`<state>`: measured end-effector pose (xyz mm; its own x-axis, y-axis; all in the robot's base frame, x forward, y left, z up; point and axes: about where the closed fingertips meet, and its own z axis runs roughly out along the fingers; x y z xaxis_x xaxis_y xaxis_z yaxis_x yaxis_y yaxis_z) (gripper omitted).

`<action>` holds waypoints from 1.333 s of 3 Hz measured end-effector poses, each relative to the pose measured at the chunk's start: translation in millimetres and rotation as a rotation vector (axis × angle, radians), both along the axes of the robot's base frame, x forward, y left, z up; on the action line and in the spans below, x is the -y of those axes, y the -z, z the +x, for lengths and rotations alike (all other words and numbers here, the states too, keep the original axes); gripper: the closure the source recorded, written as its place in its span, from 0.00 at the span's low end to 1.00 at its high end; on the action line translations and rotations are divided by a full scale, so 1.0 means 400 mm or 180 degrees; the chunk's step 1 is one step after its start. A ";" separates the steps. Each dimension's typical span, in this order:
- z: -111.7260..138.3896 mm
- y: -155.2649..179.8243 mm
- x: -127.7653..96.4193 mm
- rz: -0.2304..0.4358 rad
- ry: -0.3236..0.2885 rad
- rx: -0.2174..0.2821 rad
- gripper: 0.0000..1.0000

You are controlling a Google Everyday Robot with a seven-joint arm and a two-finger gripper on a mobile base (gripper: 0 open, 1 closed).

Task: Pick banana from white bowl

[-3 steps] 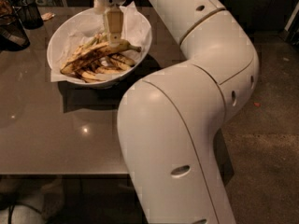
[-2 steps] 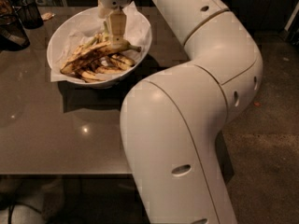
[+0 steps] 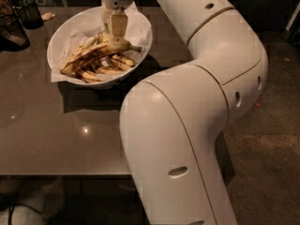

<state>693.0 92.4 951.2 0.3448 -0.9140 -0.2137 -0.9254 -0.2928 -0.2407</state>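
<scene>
The white bowl (image 3: 55, 43), lined with crumpled white paper, stands on the far left part of the table. The banana (image 3: 93, 55), long, curved and yellow with brown-black streaks, lies across the top of a heap of shorter browned pieces, its stem tip pointing right. My gripper (image 3: 115, 39) hangs down at a slight tilt from its white wrist into the bowl. It reaches the banana's right half, just left of the stem end. The contact point is hidden behind the gripper.
The bowl rests on a glossy brown table (image 3: 56, 125). A dark wire cup (image 3: 29, 12) and another dark object (image 3: 11, 32) stand at the far left. My large white arm (image 3: 187, 125) fills the right and front of the view. Dark floor lies to the right.
My gripper has shifted slightly right and lower over the banana. The banana and the pieces in the bowl have not visibly moved.
</scene>
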 end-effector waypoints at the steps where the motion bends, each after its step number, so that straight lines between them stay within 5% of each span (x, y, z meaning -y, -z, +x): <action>1: 0.006 -0.007 -0.026 -0.0006 0.0001 0.0018 0.31; 4: -0.006 0.032 -0.111 0.0234 0.0129 -0.0317 0.30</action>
<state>690.6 136.6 938.5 0.2817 -0.9073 -0.3121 -0.9565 -0.2397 -0.1666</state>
